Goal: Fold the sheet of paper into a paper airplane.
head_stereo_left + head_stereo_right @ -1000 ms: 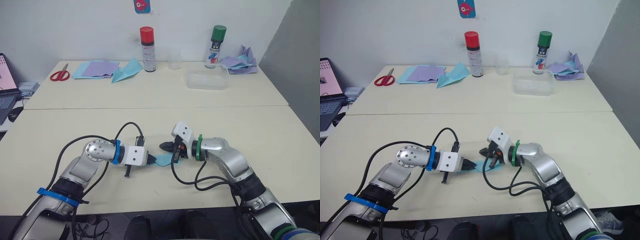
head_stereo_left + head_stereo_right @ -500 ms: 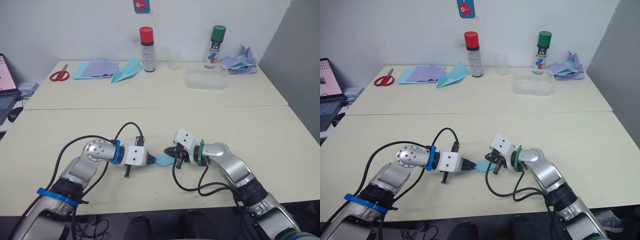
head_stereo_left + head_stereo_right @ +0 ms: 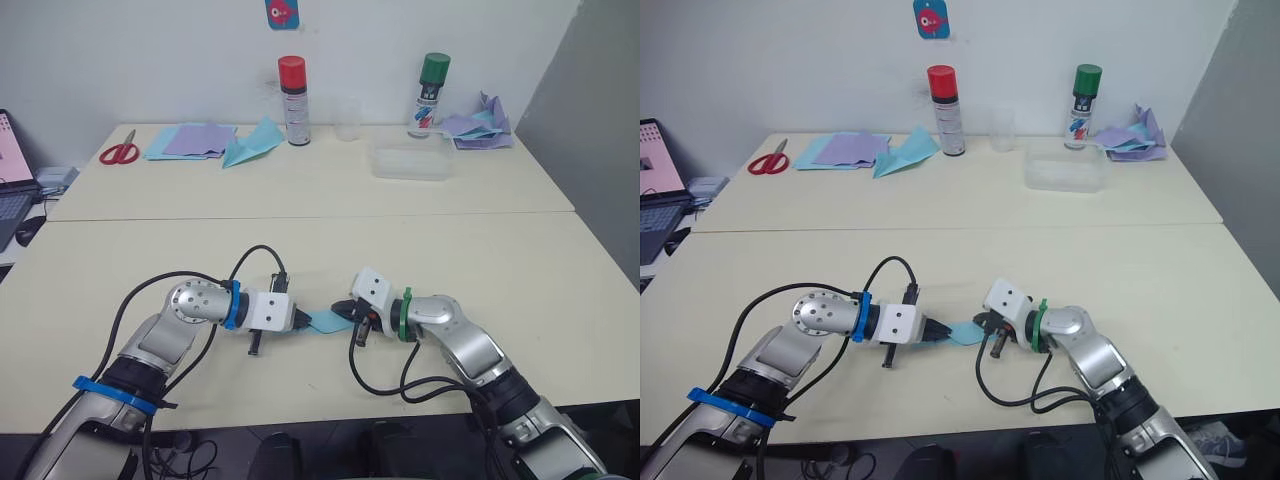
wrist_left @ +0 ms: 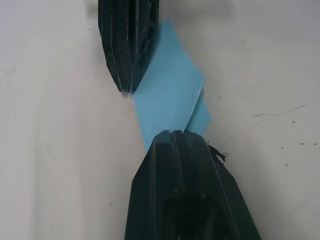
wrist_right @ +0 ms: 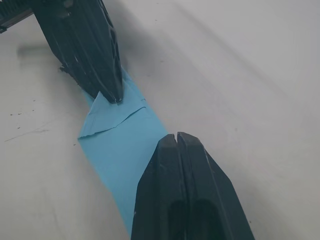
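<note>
The left hand pinches one end of the sheet of paper and the right hand slides along it, fingers closed, near the front edge of the surface, bare all round them.

Sky-blue sheet of paper on the cream bench, between black fingers. Further back: red-handled scissors, lilac sheets, a teal paper dart, and 2 spray cans, one red-capped, one green-capped.
</note>
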